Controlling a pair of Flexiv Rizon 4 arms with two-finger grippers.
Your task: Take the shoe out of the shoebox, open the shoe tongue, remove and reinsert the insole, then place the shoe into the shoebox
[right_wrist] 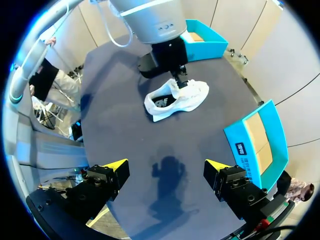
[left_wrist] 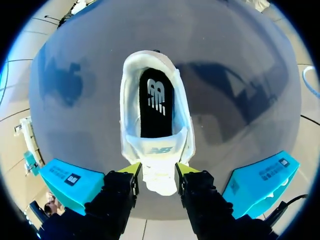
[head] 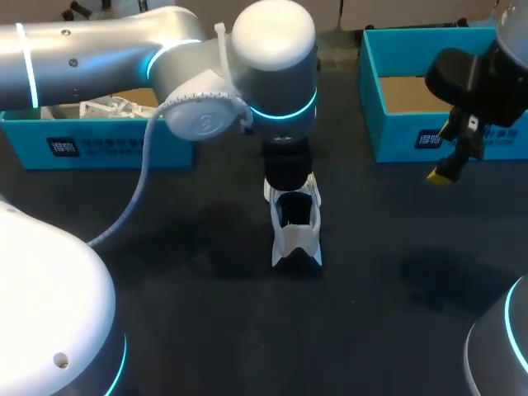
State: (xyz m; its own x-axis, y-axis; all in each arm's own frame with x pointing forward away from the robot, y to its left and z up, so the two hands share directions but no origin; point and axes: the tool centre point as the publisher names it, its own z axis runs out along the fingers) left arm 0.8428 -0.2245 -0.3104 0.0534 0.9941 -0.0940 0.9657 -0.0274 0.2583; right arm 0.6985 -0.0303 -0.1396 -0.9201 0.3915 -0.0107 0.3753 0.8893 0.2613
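Left fingers (left_wrist: 131, 169) pinch the shoe tongue (left_wrist: 159, 179); the insole (left_wrist: 154, 117) bears a logo (left_wrist: 156, 95).

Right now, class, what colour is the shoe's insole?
The insole is black with white print; left wrist view shows it best.

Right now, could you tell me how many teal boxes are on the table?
2. One teal box sits far left, partly behind my left arm; the second teal box sits far right.
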